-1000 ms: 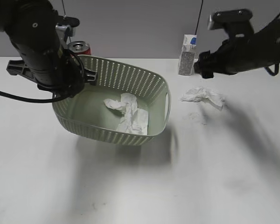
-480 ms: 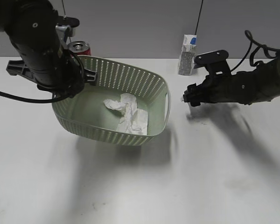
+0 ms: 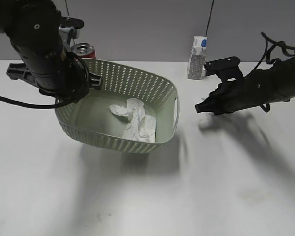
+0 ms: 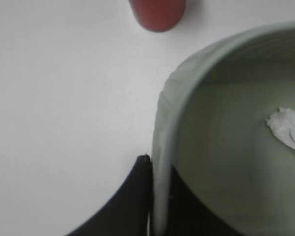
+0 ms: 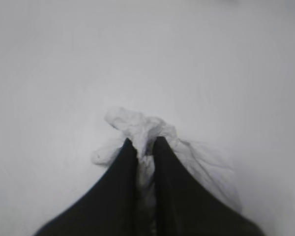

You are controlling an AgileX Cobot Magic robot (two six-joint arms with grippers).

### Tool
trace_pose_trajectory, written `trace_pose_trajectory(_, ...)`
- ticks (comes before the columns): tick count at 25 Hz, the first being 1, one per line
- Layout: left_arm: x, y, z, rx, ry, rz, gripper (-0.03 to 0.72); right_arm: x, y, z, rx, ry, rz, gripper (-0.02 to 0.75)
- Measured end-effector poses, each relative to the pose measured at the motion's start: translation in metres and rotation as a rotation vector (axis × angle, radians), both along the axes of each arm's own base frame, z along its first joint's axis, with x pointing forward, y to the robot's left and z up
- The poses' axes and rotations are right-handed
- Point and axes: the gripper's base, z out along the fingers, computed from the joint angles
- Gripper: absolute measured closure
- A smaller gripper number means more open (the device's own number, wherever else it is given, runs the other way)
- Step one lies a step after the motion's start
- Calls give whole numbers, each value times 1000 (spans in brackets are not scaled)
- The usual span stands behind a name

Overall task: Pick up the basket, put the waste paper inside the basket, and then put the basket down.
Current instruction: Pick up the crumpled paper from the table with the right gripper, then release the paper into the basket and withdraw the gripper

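The pale green basket (image 3: pixel 132 78) hangs tilted above the table, held at its left rim. My left gripper (image 3: pixel 83 81) is shut on that rim (image 4: pixel 162 113), one finger on each side of it (image 4: pixel 157 196). Two crumpled white waste paper wads (image 3: pixel 135 120) lie inside the basket; one edge shows in the left wrist view (image 4: pixel 287 128). My right gripper (image 3: pixel 202 107) is low over the table right of the basket. Its fingers (image 5: pixel 143 143) are shut on the third waste paper wad (image 5: pixel 201 167), which rests on the table and is mostly hidden in the exterior view.
A red can (image 3: pixel 83 50) stands behind the basket's left end and also shows in the left wrist view (image 4: pixel 157 12). A small white-and-blue carton (image 3: pixel 197 58) stands at the back, just behind the right arm. The white table (image 3: pixel 147 196) stretches to the front.
The right arm came down from above onto the paper wad on the table and its fingers closed on it. The left arm and basket have not moved.
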Motion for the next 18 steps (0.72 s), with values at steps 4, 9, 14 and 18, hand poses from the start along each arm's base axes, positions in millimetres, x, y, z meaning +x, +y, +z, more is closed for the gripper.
trace_pose_trajectory(4,0,0,0,0,0,0,688,-8,-1,49,14,-8,9,697)
trace_pose_trajectory(9,0,0,0,-2,-2,-1,688,-34,6,168,153,-269,6,701)
trace_pose_trajectory(14,1,-1,0,-7,-7,-3,688,-90,54,225,251,-309,176,702)
trace_pose_trajectory(18,1,-1,0,-10,-7,-2,688,-118,104,212,266,-229,329,702)
